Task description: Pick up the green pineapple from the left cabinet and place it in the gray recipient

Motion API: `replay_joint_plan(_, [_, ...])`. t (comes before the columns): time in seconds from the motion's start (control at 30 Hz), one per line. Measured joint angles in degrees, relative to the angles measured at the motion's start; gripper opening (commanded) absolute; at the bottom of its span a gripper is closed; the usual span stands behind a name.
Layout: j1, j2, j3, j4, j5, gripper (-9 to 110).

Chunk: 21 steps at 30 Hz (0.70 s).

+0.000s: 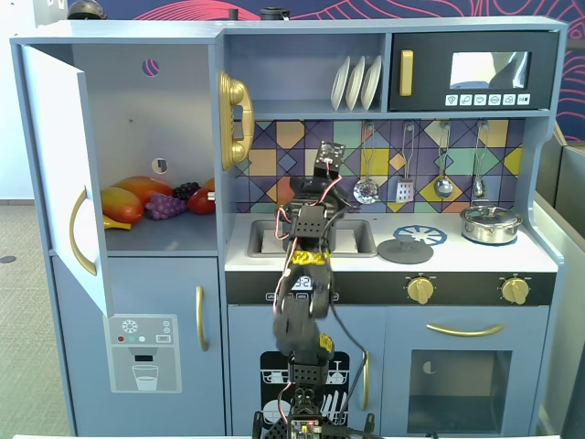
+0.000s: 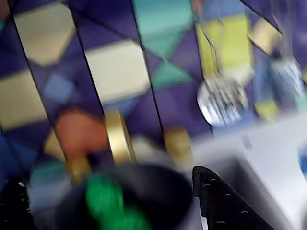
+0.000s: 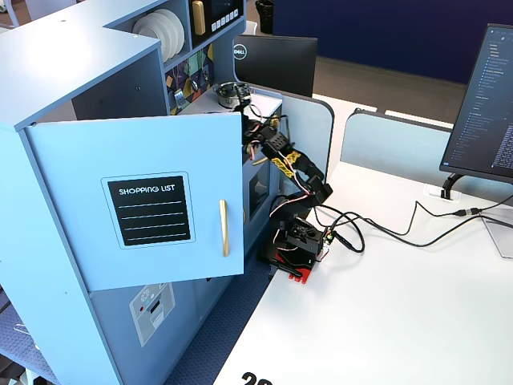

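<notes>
Green pineapple [image 2: 109, 203]: seen as a bright green blur inside a dark round vessel at the bottom edge of the wrist view; no finger is seen touching it.
Gray recipient [image 2: 158, 184]: dark rim and inner wall are shown in the wrist view, close under the camera, with the gold faucet [image 2: 119, 136] behind it against the tiled backsplash [image 2: 115, 67].
Gripper [image 1: 325, 165]: raised over the sink area in a fixed view, in front of the backsplash; one black finger [image 2: 216, 201] is seen at lower right of the wrist view. How the fingers stand cannot be told, too much blur.
Left cabinet [image 1: 128, 101]: door swung open in both fixed views; a mango [image 1: 123, 203], purple grapes [image 1: 164, 207] and a red fruit [image 1: 202, 200] are seen on its shelf.
Arm [image 1: 306, 283]: stretched up from its base at the counter front.
Silver pot [image 1: 490, 222]: lidded, on the right of the stove top, well apart from the gripper.
Hanging utensils [image 1: 443, 174]: lined up along the backsplash.
</notes>
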Motion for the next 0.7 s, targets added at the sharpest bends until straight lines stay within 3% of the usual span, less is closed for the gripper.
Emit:
replay_joint_plan(0.2, [-1.32, 20.04, 7.65, 27.86, -3.69, 0])
replay_joint_plan(0.7, [-9.93, 37.53, 54.32, 34.89, -6.15, 0])
